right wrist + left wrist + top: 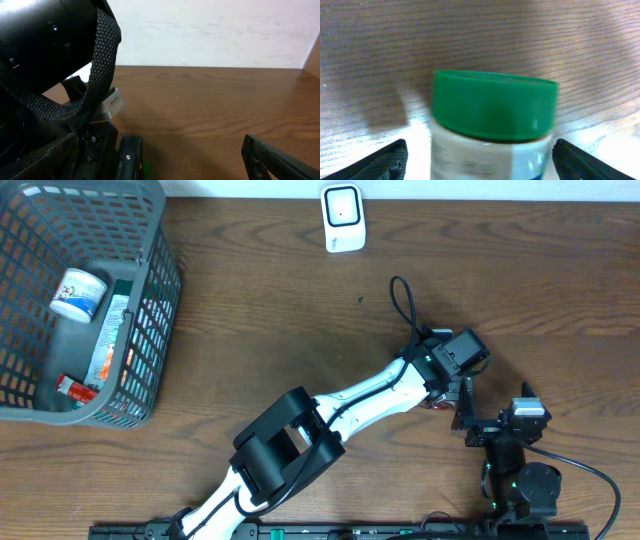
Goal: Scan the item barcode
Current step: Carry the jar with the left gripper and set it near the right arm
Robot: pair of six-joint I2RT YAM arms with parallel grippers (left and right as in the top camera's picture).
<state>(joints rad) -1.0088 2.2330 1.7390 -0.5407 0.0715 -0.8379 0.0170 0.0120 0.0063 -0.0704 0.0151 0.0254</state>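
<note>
Table: a dark wood-grain table is seen under everything, with a pale wall behind it in the right wrist view.
Basket: a grey mesh basket is set at the table's left edge; a white tub, a tube and a red item are held in it.
Scanner: a white scanner is placed at the far edge, well apart from both arms.
Jar: a jar with a green lid and a blurred white label is seen between the left fingers, at the table's right side; whether it is resting on the table cannot be told.
Left end effector: spread wide around the jar, with a gap visible at one finger.
Right end effector: spread wide, positioned just beside the left arm's wrist.
</note>
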